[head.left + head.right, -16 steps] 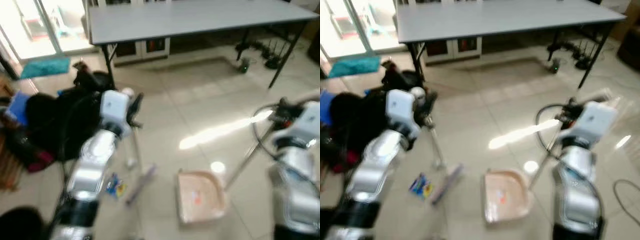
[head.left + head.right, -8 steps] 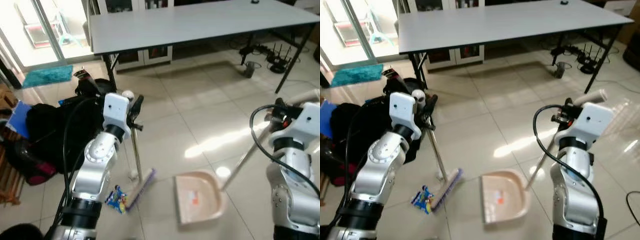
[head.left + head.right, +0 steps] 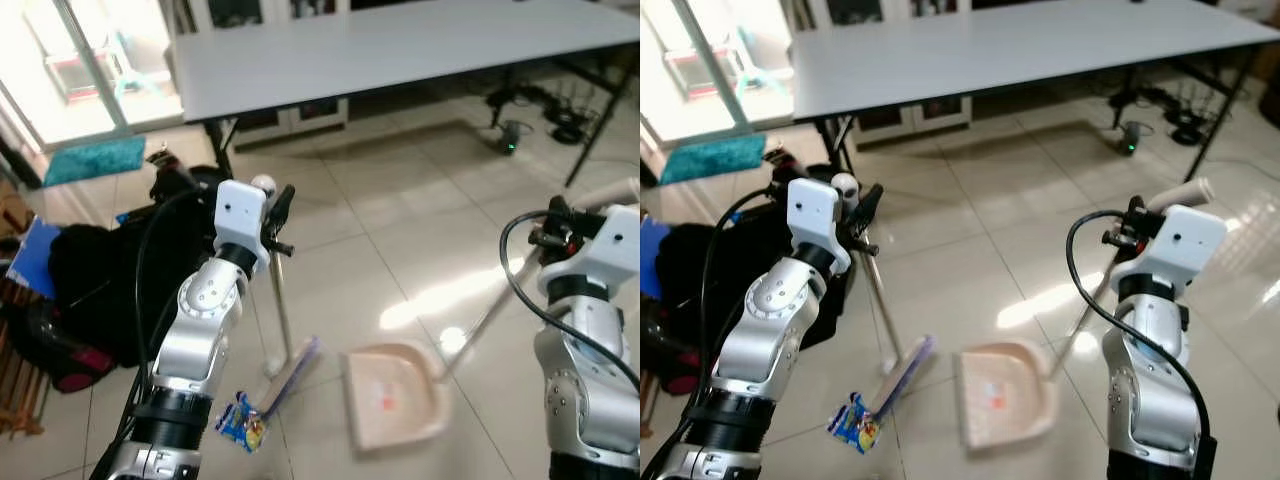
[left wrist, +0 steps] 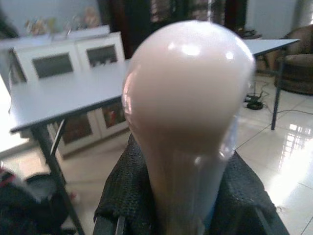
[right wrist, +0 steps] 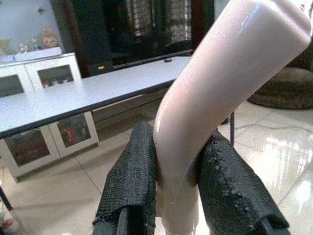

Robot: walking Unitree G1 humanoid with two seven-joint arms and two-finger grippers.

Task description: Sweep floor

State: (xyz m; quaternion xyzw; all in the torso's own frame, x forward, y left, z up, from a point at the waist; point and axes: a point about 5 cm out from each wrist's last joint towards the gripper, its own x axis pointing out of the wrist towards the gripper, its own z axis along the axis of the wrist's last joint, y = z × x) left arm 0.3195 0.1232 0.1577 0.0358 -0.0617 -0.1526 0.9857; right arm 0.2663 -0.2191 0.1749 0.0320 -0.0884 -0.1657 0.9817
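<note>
Sweeping is under way: we hold a broom (image 3: pixel 885 325) in our left gripper (image 3: pixel 858 225), fingers clamped on its pale rounded handle top, and its bristle head (image 3: pixel 902 368) rests on the tiled floor (image 3: pixel 970 215) just ahead of us. Our right gripper (image 5: pixel 168 188) is closed around the curved pale handle of a long-stemmed dustpan (image 3: pixel 1005 395), whose pink tray lies flat on the floor at about three o'clock from the bristle head, near it but apart. A small blue and yellow wrapper (image 3: pixel 855 425) lies on the tiles at about seven o'clock from the bristles, close beside them and on the side away from the pan. Faint specks show in the tray, but we cannot tell what they are. We judge the job as partly done at most: both tools are in hand and set facing each other, yet the wrapper remains to be pushed across into the pan. Farther out, a long grey table (image 3: pixel 1010 45) stands at twelve o'clock, dark bags (image 3: pixel 95 255) are heaped at ten o'clock, and a teal mat (image 3: pixel 90 160) lies by the glass door.
</note>
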